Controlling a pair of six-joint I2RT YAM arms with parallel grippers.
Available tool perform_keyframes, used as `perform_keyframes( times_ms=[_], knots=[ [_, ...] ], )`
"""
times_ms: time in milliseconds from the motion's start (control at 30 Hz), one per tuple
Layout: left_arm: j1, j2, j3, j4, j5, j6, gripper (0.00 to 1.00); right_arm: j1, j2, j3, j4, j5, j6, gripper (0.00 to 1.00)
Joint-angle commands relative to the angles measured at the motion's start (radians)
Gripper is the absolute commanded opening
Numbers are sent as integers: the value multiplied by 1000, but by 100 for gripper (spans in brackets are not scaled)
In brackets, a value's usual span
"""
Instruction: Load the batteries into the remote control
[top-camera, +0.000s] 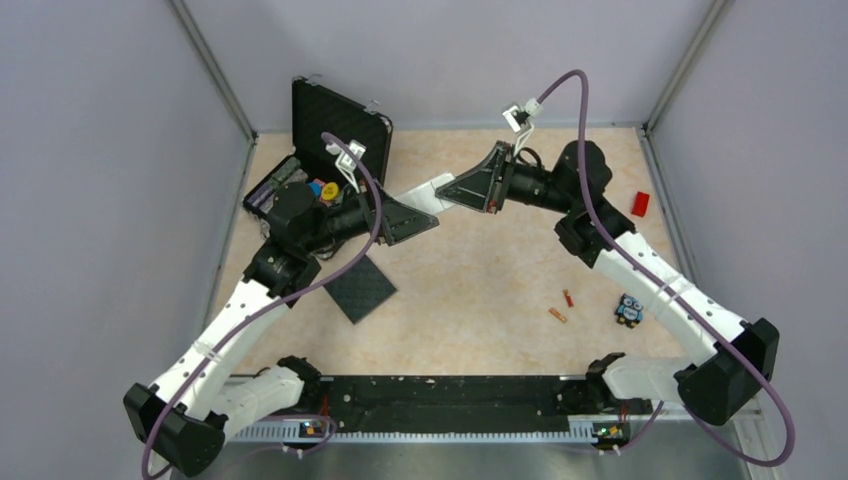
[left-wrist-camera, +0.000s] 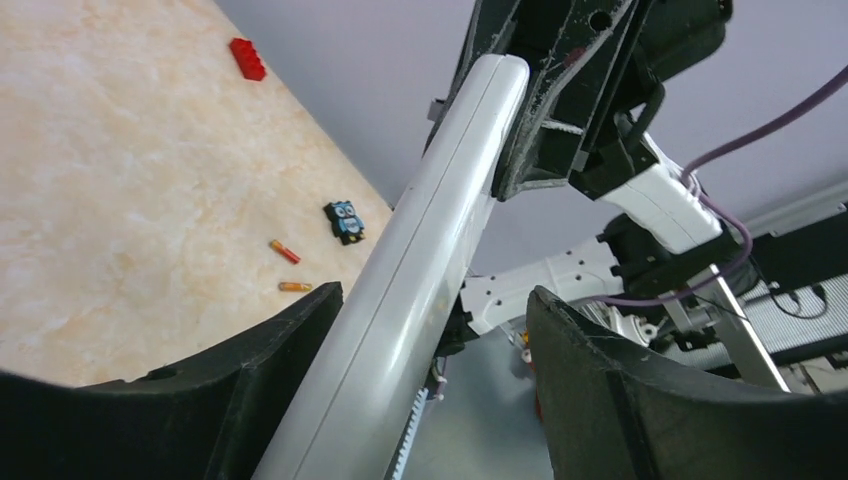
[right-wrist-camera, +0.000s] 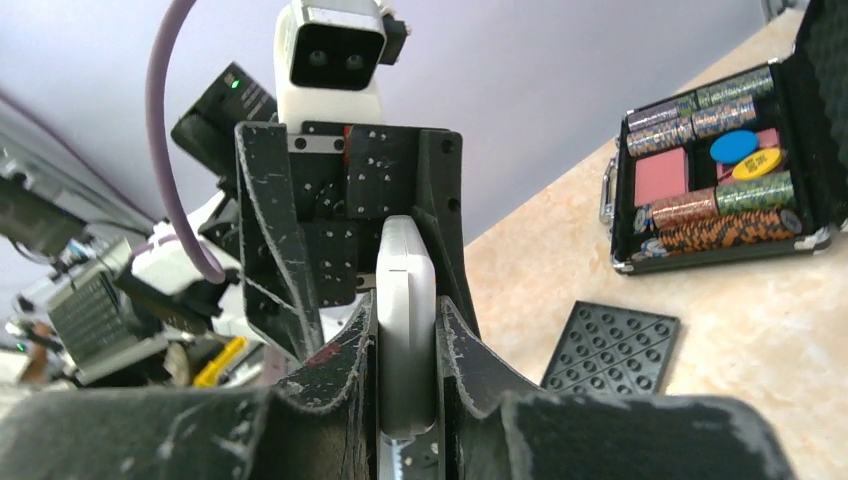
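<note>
In the top view, the left arm is stretched from its base at the near left corner away over the counter (top-camera: 500, 280), with its wrist turned towards the middle. The right arm is raised from the near right corner and bent back to the left. The left pincer (top-camera: 410, 218) and the right pincer (top-camera: 470, 190) are pointed at each other, and the remote control (top-camera: 440, 187) is held in the air between them as a white bar. Two batteries (top-camera: 568, 297) are seen lying on the counter near the right arm, close together but not touching. One owl figure (top-camera: 628, 310) lies just beside them, and one red block (top-camera: 640, 204) well apart at the far right. One black studded pad (top-camera: 360, 288) lies flat below the left wrist. One open case (top-camera: 335, 125) stands at the far left.

In the left wrist view, the remote control is seen running slantwise between the left fingers (left-wrist-camera: 620, 400). It rests against one finger, with a clear gap to the other, so this pincer is released. Its far end is gripped by the right pincer.

In the right wrist view, the right pincer is clenched on the broad faces of the remote control. In the case, rows of striped chips, one blue disc, one yellow disc and one pinkish block are seen.
</note>
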Motion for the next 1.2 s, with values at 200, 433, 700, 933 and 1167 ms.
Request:
perform_keyframes(
  times_ms=[200,433,700,933,1167],
  knots=[
    [4,-45,-59,167,-161,-32,39,-4,-37,-75,9,116,119,0],
    [15,-39,-73,149,-153,-32,8,-25,-9,-105,-18,95,121,0],
    [25,-25,-55,-30,-220,18,0,-97,-17,-223,-8,118,133,12],
    [36,9,-26,-108,-205,24,0,-131,-5,-303,68,96,164,17],
    [64,23,-24,-103,-179,-7,0,-155,8,-402,217,62,233,29]
  ],
)
